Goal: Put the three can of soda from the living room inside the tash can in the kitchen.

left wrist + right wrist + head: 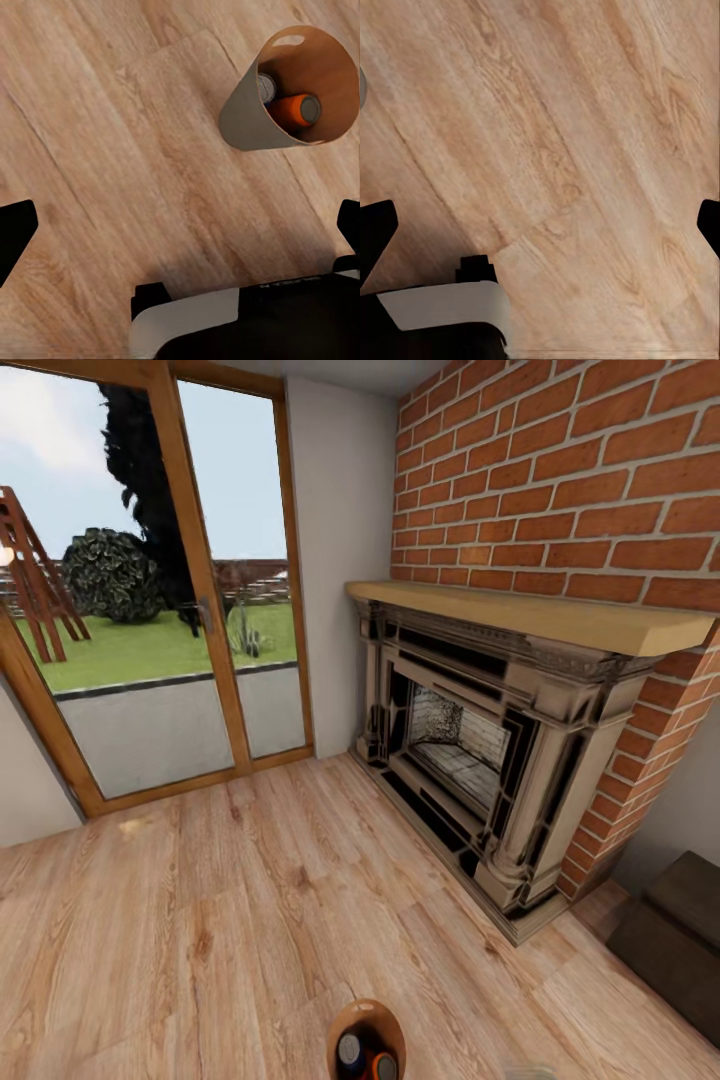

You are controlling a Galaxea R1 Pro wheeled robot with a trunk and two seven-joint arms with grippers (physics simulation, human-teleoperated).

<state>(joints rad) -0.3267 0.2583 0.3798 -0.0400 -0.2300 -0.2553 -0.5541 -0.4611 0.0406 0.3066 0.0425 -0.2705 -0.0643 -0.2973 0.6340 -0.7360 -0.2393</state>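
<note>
Two cans visible: an orange one and a grey-topped one whose body colour I can't make out, both lying inside the bin; can't tell if a third is in there too
Bin: the trash can stands on the wood plank floor, pale grey outside, brown inside, and peeks in at the bottom edge of the head view with can tops showing
Room: red brick fireplace with a pale mantel on the right, glass patio door with a wooden frame on the left, garden behind it
Corner: some dark furniture just past the fireplace, hard to say what it is
Left gripper: left gripper has its fingertips spread wide, nothing between them, just floor; bin sits beyond the fingertips, not touching
Right gripper: right gripper is the same deal, fingers wide apart and empty over bare planks
</note>
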